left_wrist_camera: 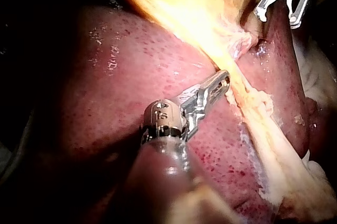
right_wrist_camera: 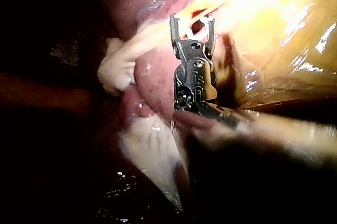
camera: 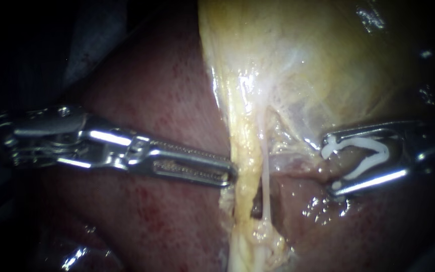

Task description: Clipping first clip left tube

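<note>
The left tube [camera: 242,161] is a thick yellow strand running down from the gallbladder [camera: 318,60]. A thin pale tube [camera: 265,174] runs just to its right. My left instrument [camera: 230,174] reaches in level, its toothed jaws together with their tips on the left tube's left edge; the left wrist view shows those tips [left_wrist_camera: 225,78] at the same edge. My right instrument [camera: 331,167] holds an open white clip [camera: 363,156] between widely parted jaws. Its mouth faces the tubes and stands apart from them, to their right. In the right wrist view its jaws [right_wrist_camera: 192,21] sit just short of the strand.
Dark red liver [camera: 167,100] lies under and to the left of the tubes. Wet liver surface [camera: 318,211] glistens below the clip. A pale fatty knot [camera: 263,236] joins the two tubes low down. Thin membrane [camera: 298,131] spans between the gallbladder and the clip.
</note>
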Controlling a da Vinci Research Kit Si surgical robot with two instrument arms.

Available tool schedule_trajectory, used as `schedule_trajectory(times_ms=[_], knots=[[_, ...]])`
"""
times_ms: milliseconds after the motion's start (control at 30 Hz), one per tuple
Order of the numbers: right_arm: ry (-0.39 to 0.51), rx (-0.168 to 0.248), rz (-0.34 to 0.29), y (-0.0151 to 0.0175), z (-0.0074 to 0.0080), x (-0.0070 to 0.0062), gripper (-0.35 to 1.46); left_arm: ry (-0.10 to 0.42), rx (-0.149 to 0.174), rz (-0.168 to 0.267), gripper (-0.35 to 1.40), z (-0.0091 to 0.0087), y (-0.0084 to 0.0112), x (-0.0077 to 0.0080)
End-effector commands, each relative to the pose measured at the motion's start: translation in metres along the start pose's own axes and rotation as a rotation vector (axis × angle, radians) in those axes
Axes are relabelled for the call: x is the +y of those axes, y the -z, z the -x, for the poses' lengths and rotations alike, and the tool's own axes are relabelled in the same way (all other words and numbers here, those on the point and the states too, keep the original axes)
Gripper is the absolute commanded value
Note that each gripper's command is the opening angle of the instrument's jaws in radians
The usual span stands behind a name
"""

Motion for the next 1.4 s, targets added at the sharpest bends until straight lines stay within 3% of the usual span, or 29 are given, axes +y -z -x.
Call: schedule_trajectory(times_ms=[33, 300, 733, 1167, 1400], knots=[[0.0, 0.0, 0.0, 0.0, 0.0, 0.0, 0.51, -0.001, 0.001, -0.001, -0.35, 0.0, 0.0, -0.0001], [0.0, 0.0, 0.003, -0.0005, 0.0, -0.0003, 0.51, 0.008, 0.002, -0.007, -0.35, 0.0003, 0.001, -0.0014], [0.004, 0.002, 0.016, -0.0029, 0.0002, -0.0016, 0.53, 0.021, 0.008, -0.025, -0.35, -0.0002, 0.0043, -0.0042], [0.049, -0.026, -0.023, -0.0102, 0.0039, -0.0034, 0.56, 0.024, 0.005, -0.029, -0.35, 0.0001, 0.0052, -0.005], [0.043, -0.044, -0.05, -0.0131, 0.0056, -0.0035, 0.56, 0.024, 0.005, -0.029, -0.35, 0.0001, 0.0053, -0.0052]])
